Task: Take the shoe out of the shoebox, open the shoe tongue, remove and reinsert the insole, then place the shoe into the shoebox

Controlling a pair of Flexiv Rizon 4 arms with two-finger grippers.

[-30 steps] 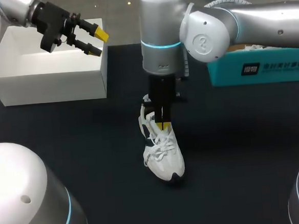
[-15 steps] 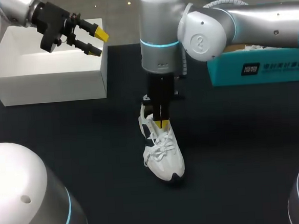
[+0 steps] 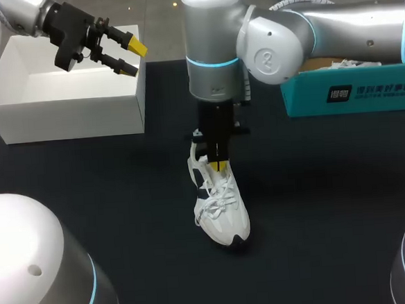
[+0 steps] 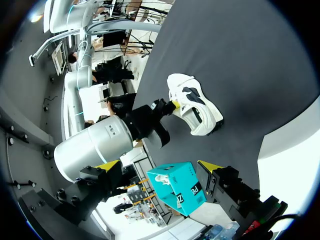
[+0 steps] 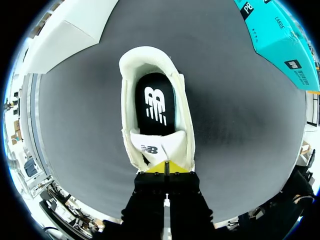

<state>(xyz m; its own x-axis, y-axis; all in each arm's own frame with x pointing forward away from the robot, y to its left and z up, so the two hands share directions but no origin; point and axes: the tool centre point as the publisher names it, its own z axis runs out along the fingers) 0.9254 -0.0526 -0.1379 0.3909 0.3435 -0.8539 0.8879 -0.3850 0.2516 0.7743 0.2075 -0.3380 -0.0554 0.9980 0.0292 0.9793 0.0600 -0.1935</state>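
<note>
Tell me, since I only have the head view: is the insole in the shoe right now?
Observer: Yes. The right wrist view looks straight into the shoe, and the black insole lies flat inside it.
Operator: Where exactly are the right gripper's tips?
Observer: The right gripper has its yellow tips together at the edge of the tongue. I cannot tell whether any cloth is pinched between them.
</note>
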